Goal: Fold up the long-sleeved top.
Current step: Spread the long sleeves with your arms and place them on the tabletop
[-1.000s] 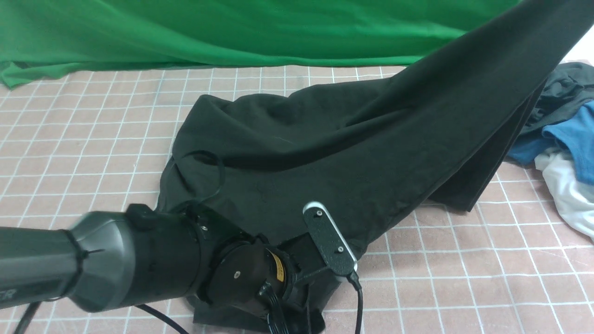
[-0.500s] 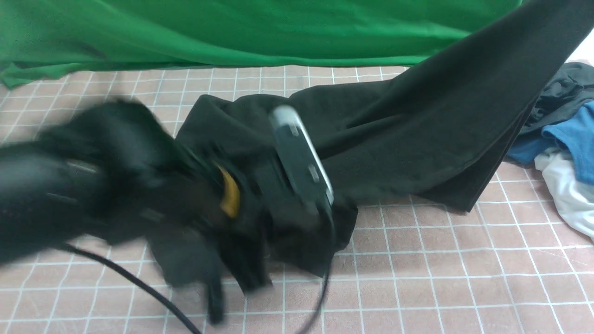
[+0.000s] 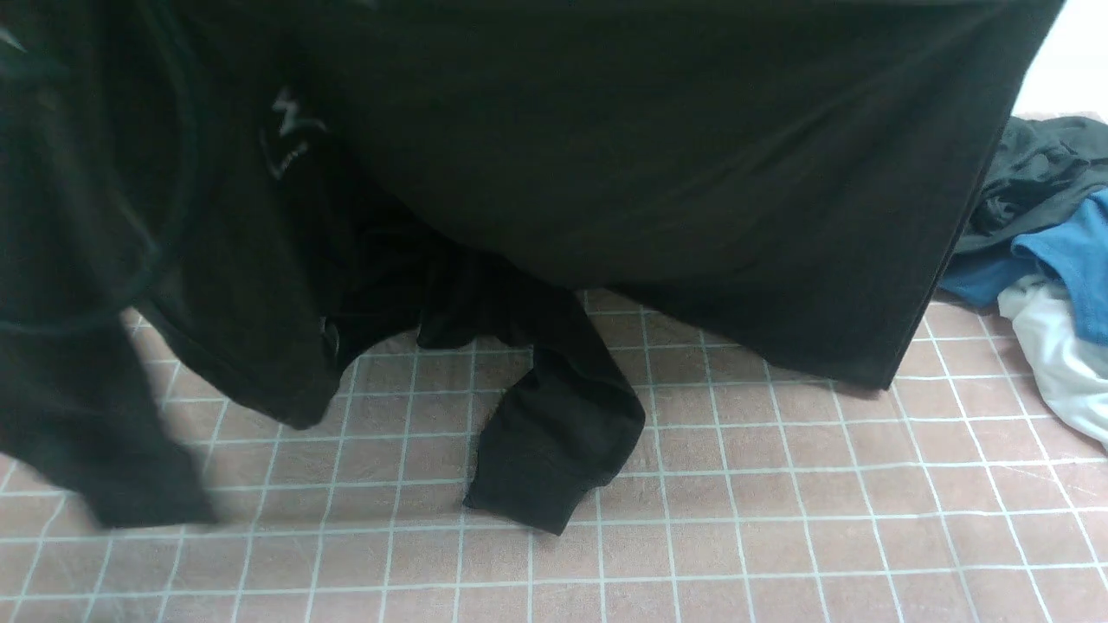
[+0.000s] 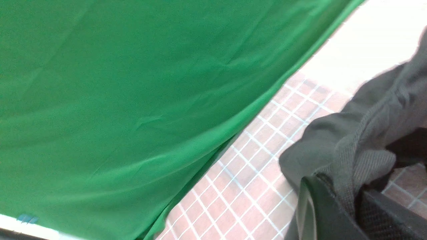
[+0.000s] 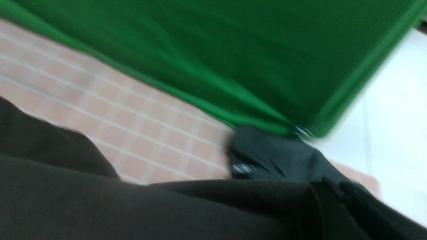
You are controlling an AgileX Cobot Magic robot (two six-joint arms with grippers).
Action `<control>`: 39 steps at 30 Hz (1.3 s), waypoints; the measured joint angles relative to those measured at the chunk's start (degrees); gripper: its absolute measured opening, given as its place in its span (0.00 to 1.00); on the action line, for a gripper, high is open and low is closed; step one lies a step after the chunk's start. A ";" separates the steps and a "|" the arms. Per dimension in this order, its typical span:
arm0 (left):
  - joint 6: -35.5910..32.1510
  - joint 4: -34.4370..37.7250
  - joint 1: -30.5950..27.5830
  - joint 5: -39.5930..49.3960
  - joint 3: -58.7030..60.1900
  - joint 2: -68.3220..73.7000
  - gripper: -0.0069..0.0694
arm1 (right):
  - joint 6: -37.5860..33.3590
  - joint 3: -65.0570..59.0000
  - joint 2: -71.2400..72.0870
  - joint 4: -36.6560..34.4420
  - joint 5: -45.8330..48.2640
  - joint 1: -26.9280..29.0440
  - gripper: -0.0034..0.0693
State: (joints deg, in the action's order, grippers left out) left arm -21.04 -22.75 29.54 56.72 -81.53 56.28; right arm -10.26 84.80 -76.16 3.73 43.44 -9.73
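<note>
Pink gridded table cover (image 3: 779,528) fills the foreground of the front view. Most of what lies beyond it is hidden by the long-sleeved top (image 3: 658,147), which hangs like a broad black curtain from past the upper edge. One cuffed sleeve (image 3: 554,450) trails down onto the cover near the middle. The other sleeve (image 3: 86,415) dangles at the left, blurred. A scrap of white chest print (image 3: 290,134) shows. Neither gripper appears here. No fold is visible, so I judge the task barely begun: laying the top flat, bringing in both sleeves and folding the body are all left. At the right, a dark grey garment (image 3: 1030,182), a blue shirt (image 3: 1069,251) and a white cloth (image 3: 1056,363) are heaped just beside the hanging hem. They could crowd the spot where the top comes down.

From the left wrist, a green backdrop (image 4: 116,100) stands behind the table. The left gripper (image 4: 348,196) is closed, with a ribbed edge (image 4: 353,156) of the top pinched between its jaws.

From the right wrist, all is blurred. Black cloth runs across the foreground to the right gripper (image 5: 328,203), which is closed tight and apparently has the top caught in it. The dark grey garment lies at the backdrop's foot.
</note>
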 joint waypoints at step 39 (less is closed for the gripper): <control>-4.73 30.78 -0.12 9.18 -18.12 5.19 0.14 | -16.56 43.17 -18.42 -16.06 -1.45 -14.73 0.10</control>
State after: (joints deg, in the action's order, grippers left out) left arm -25.77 8.03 29.43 65.90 -99.64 61.48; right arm -26.82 127.96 -94.57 -12.34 41.99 -24.46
